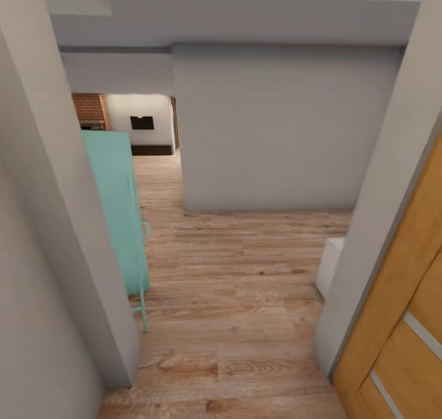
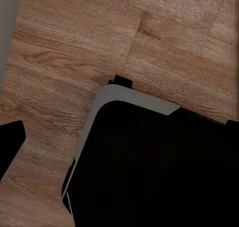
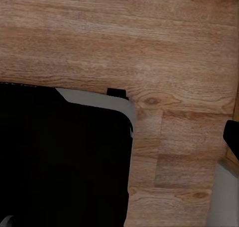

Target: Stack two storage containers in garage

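Hallway with light wood plank floor (image 1: 245, 296), grey walls (image 1: 270, 130) either side. Head view: wooden door (image 1: 399, 321) at 4 o'clock, teal folded ironing board at 9 o'clock against the left wall. At 11 o'clock an opening gives on the living room (image 1: 132, 124): red brick (image 1: 88, 107), white wall with dark inset. Storage containers not sighted here. Both wrist views look straight down on planks and the robot's black base (image 2: 159, 167). State of either claw: cannot tell.
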Motion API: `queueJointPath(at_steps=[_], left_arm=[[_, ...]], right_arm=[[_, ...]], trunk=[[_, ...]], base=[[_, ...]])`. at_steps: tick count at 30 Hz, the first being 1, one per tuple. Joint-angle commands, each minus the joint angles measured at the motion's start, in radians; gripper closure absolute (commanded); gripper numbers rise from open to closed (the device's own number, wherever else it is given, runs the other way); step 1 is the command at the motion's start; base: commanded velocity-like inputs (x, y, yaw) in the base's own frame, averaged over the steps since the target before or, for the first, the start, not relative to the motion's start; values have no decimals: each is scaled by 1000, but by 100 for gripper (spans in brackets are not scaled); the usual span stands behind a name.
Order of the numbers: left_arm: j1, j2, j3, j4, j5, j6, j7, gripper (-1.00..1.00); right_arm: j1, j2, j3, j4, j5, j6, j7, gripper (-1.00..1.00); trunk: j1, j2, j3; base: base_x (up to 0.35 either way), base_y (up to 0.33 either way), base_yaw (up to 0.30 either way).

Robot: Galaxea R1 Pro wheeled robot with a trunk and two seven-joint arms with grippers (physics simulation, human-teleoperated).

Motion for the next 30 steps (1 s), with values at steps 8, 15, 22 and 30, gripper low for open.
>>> queueJointPath(at_steps=[8, 15, 22, 30], left_arm=[[-1, 0, -9, -1, 7, -2, 3, -100], [-1, 0, -9, -1, 6, -2, 3, -100], [-1, 0, -9, 0, 7, -2, 3, -100], [-1, 0, -9, 1, 7, 0, 3, -100]], right_arm=[[-2, 2, 5, 3, -14, -6, -2, -100], [-2, 2, 5, 3, -11, -6, -2, -100], [-2, 2, 4, 3, -10, -7, -2, -100], [-1, 2, 4, 3, -10, -7, -2, -100]], trunk=[[1, -1, -2], [1, -1, -2], [1, -1, -2], [1, -1, -2]], base=[[323, 0, 0], [323, 0, 0], [323, 0, 0], [323, 0, 0]])
